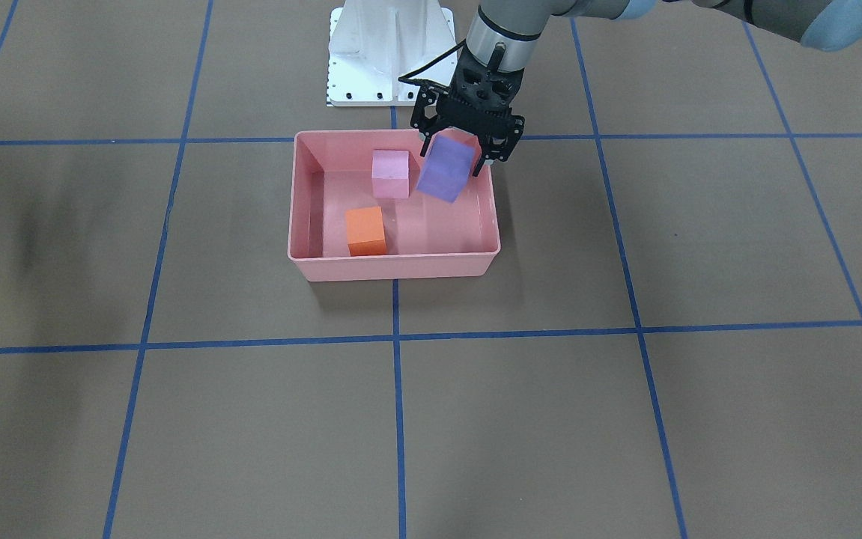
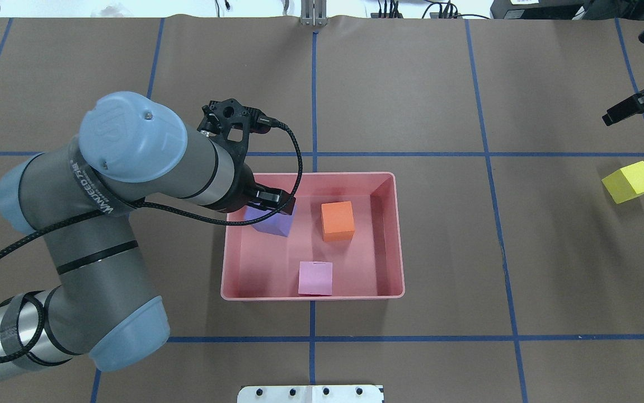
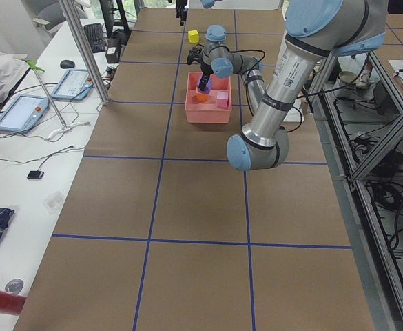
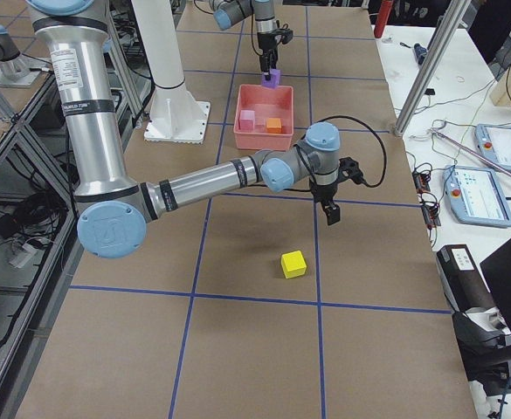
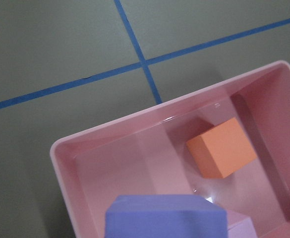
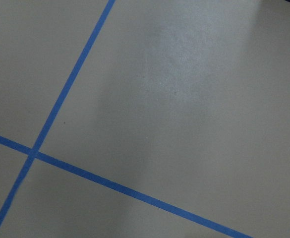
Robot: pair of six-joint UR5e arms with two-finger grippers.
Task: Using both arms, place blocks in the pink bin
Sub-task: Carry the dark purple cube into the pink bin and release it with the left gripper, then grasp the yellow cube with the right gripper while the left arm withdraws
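The pink bin (image 1: 393,266) sits mid-table and holds the orange block (image 1: 365,230) and the light pink block (image 1: 390,174), each resting flat on its floor. My left gripper (image 1: 454,162) hangs over the bin's corner nearest the robot, opening to let go of the purple block (image 1: 445,168), which is tilted and clear of the floor. The left wrist view shows this block (image 5: 164,215) above the bin's inside. The yellow block (image 2: 630,181) lies alone on the table far to my right. My right gripper (image 4: 330,216) hovers near it, not touching; its jaws are not clear.
The white robot base (image 1: 389,52) stands just behind the bin. Blue tape lines grid the brown table. Benches with tablets, cables and aluminium posts (image 4: 430,65) line the far side of the table.
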